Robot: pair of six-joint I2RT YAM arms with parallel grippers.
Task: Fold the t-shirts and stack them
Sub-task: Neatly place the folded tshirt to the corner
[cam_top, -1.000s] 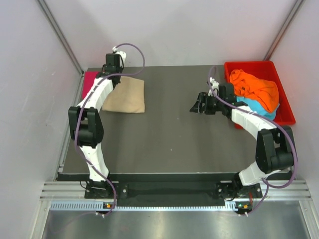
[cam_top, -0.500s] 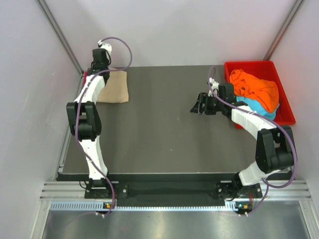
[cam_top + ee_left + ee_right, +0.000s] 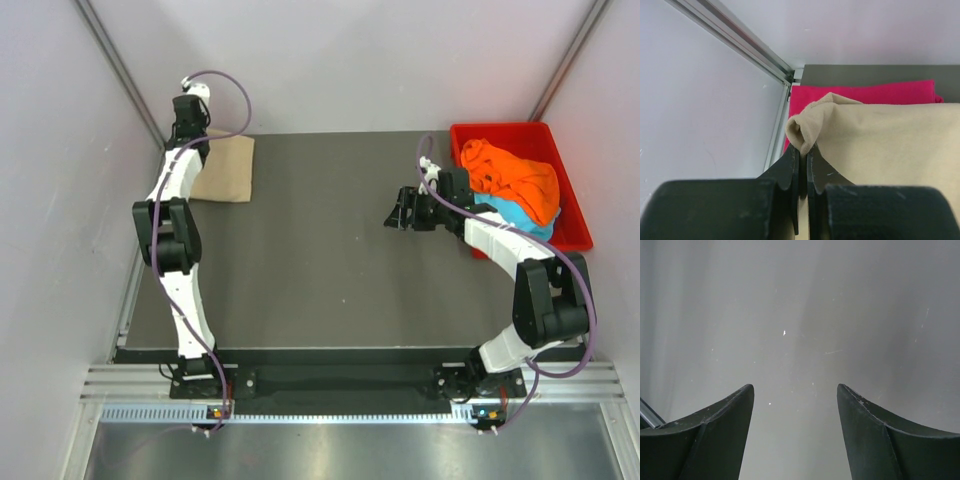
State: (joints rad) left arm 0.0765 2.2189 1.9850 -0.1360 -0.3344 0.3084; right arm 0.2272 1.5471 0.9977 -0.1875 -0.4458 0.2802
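My left gripper (image 3: 193,148) is at the table's far left corner, shut on a bunched fold of the folded beige t-shirt (image 3: 225,170). In the left wrist view the jaws (image 3: 803,152) pinch that beige cloth (image 3: 890,140), which lies on top of the folded magenta-pink t-shirt (image 3: 865,92); only the pink shirt's far strip shows. My right gripper (image 3: 393,215) is open and empty over bare table right of centre; its wrist view shows the spread jaws (image 3: 795,390) over grey surface. The orange t-shirt (image 3: 515,180) lies crumpled on the light blue t-shirt (image 3: 510,215).
The red plastic tray (image 3: 500,133) holding the orange and blue shirts stands at the far right. An aluminium frame post (image 3: 735,42) and white walls close in right beside the left gripper. The dark table (image 3: 320,260) runs between the arms.
My left gripper has pulled the beige t-shirt left and toward the far corner, onto the magenta-pink shirt. The right arm has barely moved.
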